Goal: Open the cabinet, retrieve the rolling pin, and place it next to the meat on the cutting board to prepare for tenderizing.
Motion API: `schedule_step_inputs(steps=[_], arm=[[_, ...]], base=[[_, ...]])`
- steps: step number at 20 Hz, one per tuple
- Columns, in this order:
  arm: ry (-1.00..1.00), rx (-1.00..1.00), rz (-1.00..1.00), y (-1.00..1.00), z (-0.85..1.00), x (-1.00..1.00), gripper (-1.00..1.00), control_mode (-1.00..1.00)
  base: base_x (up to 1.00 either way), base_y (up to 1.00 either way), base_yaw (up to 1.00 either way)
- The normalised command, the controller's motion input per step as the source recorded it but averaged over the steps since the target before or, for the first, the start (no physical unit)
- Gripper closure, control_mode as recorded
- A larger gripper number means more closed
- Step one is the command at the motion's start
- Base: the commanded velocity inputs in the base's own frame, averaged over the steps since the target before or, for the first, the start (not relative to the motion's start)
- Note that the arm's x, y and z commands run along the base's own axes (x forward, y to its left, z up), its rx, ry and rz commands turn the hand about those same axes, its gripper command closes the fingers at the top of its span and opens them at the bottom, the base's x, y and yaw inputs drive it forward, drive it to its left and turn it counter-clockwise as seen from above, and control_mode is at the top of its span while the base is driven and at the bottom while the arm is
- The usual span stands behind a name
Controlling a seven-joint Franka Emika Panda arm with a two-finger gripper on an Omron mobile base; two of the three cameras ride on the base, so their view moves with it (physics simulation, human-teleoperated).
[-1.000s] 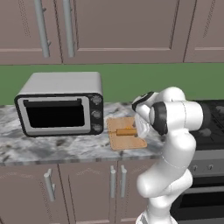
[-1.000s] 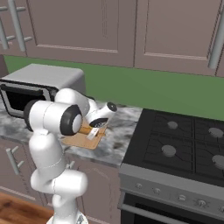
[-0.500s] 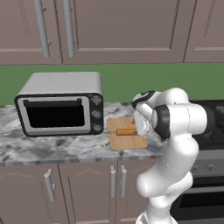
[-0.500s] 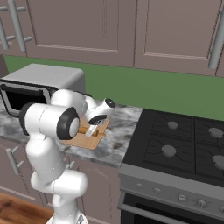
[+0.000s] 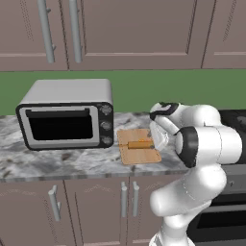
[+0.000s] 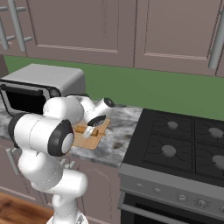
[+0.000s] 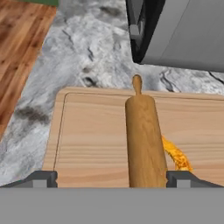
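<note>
Rolling pin lies on the cutting board beside the meat (touching it); gripper spread wide, empty.

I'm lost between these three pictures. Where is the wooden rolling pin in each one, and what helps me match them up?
Left base view: the rolling pin lies across the cutting board, just right of the toaster oven.
Right base view: a short stretch of it shows on the board, left of the stove, partly behind the arm.
Hand view: it runs up the middle, between the open claw.
Shared landmark: the cutting board.
</note>
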Motion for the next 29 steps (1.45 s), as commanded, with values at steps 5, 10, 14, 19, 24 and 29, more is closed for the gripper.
schedule_step_inputs(steps=[5,10,14,19,24,29], arm=[[-0.03,0.00,0.00,0.18,0.23,-0.68,-1.00,-1.00],[-0.06,0.00,0.00,0.17,0.45,-0.60,-1.00,-1.00],[-0.05,0.00,0.00,0.16,0.52,-0.66,-1.00,-1.00],[-0.03,0.00,0.00,0.21,0.46,-0.73,-1.00,-1.00],[-0.02,0.00,0.00,0.17,0.41,-0.81,-1.00,-1.00],[-0.04,0.00,0.00,0.20,0.35,-0.96,-1.00,-1.00]], base=[[0.00,0.00,0.00],[0.00,0.00,0.00],[0.00,0.00,0.00],[0.00,0.00,0.00],[0.00,0.00,0.00],[0.00,0.00,0.00]])
